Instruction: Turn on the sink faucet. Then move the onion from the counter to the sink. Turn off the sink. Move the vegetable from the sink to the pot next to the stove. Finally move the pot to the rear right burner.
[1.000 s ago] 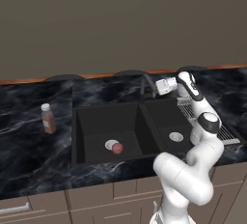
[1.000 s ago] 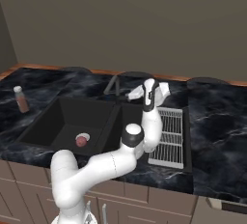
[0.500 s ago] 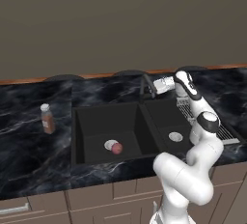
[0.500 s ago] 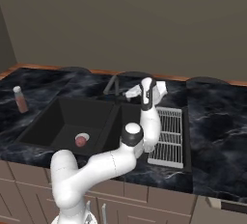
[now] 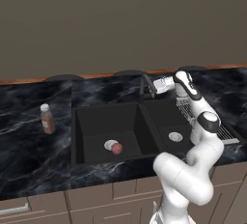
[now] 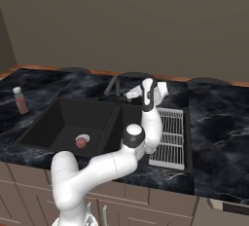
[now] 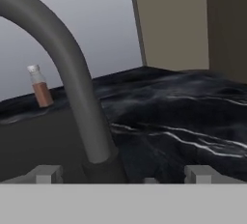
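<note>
Sink faucet [image 7: 72, 83]: rigid, slick black neck; push near its base. Gripper [image 7: 123, 174] spread wide, empty (onion [image 5: 116, 148] waits in basin).

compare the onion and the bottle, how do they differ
The onion is a reddish-pink ball; the bottle is brown with a white cap. The onion lies down in the left basin of the sink beside the drain, while the bottle stands upright on the counter left of the sink. The onion is round and low; the bottle is taller and slim. Both are small.
</note>
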{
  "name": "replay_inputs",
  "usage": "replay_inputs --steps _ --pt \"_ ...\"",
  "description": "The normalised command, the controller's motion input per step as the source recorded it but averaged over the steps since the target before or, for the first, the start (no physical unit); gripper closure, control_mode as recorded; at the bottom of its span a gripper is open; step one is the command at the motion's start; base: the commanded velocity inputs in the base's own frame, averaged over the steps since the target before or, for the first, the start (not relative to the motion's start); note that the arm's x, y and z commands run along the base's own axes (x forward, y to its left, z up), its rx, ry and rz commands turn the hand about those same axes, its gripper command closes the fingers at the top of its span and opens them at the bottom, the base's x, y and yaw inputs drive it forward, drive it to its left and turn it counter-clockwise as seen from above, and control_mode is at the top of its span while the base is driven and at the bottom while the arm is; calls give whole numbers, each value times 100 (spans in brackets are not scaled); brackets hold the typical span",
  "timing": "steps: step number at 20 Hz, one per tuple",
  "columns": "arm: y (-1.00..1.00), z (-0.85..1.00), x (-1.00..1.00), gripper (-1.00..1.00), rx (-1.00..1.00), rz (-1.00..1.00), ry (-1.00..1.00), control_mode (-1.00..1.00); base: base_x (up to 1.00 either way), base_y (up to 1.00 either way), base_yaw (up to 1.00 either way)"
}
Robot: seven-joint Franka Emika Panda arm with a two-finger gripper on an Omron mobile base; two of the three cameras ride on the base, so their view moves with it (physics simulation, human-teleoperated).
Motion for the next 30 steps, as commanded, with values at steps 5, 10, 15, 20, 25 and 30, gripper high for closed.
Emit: replay_inputs --steps 5,10,15,20,25,30 --pt "-43 0 0 -100 0 1 -3 -100 0 0 0" --pt "-42 0 0 -100 0 2 -3 -100 0 0 0" --pt "-20 8 -13 -100 0 0 -2 -100 0 0 0" --pt "0 20 -33 -100 0 0 0 -100 0 0 0" --pt "0 24 -43 -100 0 0 0 -100 0 0 0" --pt "2 27 -53 -100 0 -1 0 -100 0 0 0"
